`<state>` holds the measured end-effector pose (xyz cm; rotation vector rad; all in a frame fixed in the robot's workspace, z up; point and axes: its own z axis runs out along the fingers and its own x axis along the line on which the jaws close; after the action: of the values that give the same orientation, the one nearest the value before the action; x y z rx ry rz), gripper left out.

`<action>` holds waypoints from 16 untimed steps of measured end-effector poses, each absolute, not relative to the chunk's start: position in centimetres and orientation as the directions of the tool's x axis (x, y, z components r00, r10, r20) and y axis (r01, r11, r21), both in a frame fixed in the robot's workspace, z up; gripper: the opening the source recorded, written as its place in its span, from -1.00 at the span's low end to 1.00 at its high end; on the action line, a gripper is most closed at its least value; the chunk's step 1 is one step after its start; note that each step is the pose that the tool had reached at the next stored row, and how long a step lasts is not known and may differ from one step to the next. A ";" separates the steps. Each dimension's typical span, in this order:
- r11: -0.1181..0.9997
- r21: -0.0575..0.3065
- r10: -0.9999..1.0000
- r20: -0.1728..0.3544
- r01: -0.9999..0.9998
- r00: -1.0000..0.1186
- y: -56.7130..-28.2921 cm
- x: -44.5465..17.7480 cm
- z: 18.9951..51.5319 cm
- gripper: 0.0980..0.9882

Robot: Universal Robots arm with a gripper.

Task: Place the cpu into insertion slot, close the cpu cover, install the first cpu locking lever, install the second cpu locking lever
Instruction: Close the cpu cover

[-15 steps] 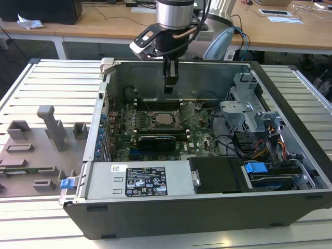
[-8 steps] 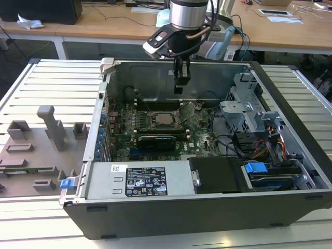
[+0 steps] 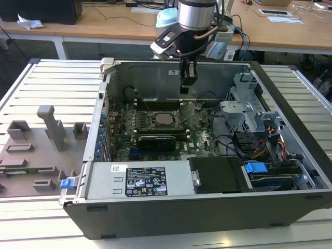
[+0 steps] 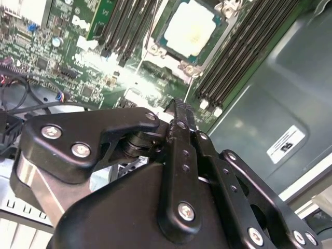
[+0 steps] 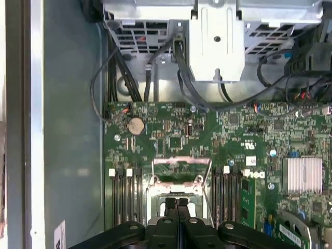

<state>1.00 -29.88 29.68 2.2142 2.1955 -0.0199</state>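
Claw (image 3: 184, 88), pinched shut and empty, hangs above the cpu (image 3: 165, 120) seated in the insertion slot (image 3: 152, 119).

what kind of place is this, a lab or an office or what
Probably a robotics lab or test workshop: a robot arm hangs over an opened computer case on a slatted metal table, with wooden desks behind.

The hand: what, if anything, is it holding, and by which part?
Nothing is held. The hand is shut and empty above the board; the cpu lies in the insertion slot.
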 end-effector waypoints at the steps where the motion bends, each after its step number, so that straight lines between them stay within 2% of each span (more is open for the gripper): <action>1: -0.008 0.007 1.000 -0.025 1.000 0.008 -29.9 1.4 29.7 -0.98; 16: -0.008 0.002 1.000 -0.026 1.000 0.008 -29.9 5.2 29.7 -0.98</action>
<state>5.20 -29.89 29.68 2.2166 2.1982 -0.0257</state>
